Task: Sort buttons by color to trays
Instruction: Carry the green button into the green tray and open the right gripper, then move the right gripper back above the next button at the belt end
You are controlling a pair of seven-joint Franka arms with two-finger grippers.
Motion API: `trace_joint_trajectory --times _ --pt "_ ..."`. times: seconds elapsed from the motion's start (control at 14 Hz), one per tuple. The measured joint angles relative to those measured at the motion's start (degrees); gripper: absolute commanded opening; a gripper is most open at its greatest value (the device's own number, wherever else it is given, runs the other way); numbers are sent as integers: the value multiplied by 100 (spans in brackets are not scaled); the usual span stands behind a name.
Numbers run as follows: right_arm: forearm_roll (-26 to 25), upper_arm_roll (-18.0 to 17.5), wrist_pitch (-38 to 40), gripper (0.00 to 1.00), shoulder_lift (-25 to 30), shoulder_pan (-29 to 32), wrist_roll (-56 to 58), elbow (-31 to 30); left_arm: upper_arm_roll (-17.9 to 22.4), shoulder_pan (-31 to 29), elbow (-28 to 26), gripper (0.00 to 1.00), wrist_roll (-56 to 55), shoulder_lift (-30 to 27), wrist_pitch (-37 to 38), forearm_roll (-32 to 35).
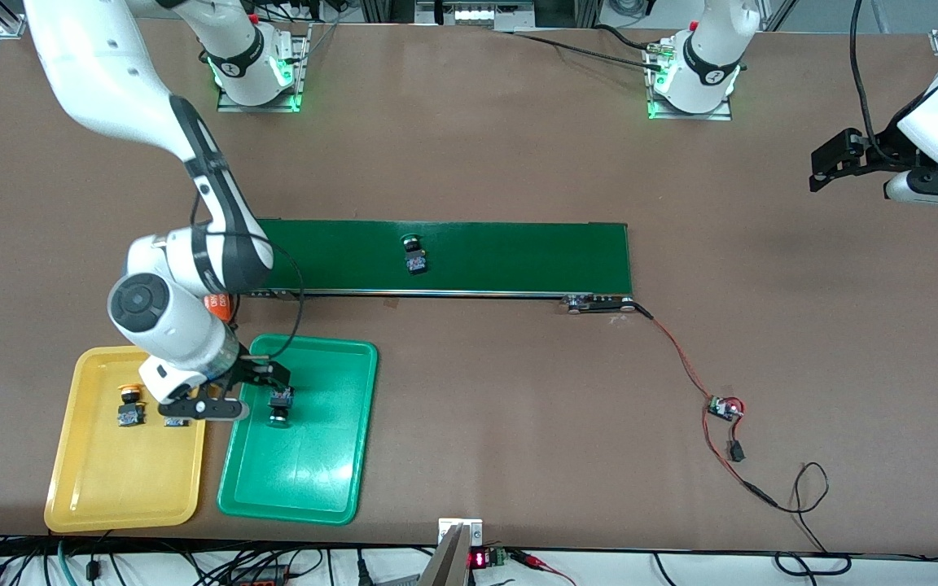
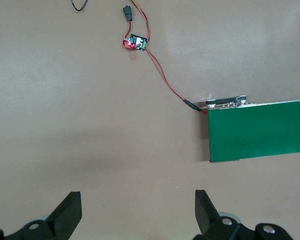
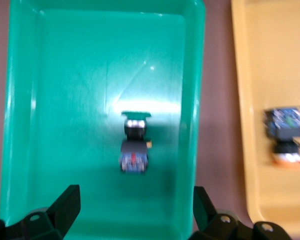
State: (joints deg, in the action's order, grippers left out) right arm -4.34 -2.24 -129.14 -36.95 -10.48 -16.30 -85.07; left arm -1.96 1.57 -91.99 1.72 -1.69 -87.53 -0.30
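Observation:
A green-capped button lies on its side in the green tray, free of any grip. My right gripper hangs open just above it, over the tray's end farther from the front camera. The yellow tray beside it holds a yellow-capped button. A second button body shows there, partly hidden under my right wrist. Another green-capped button rests on the conveyor belt. My left gripper waits open and empty over bare table.
An orange object sits at the belt's end under my right arm. Red and black wires run from the belt's other end to a small circuit board. Both trays lie side by side near the table's front edge.

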Motion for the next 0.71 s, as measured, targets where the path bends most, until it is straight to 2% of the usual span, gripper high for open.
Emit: trace_joint_trajectory --times 0.21,0.36,0.71 --pt "83 -46 355 100 794 -33 -156 -617 0 1 0 100 0 -2 0 0" --pt "192 -225 387 100 1300 -39 -287 -1187 0 1 0 100 0 -4 8 0" --pt "200 -1050 389 100 2313 18 -1201 -2488 -21 12 0 100 0 -7 19 0"
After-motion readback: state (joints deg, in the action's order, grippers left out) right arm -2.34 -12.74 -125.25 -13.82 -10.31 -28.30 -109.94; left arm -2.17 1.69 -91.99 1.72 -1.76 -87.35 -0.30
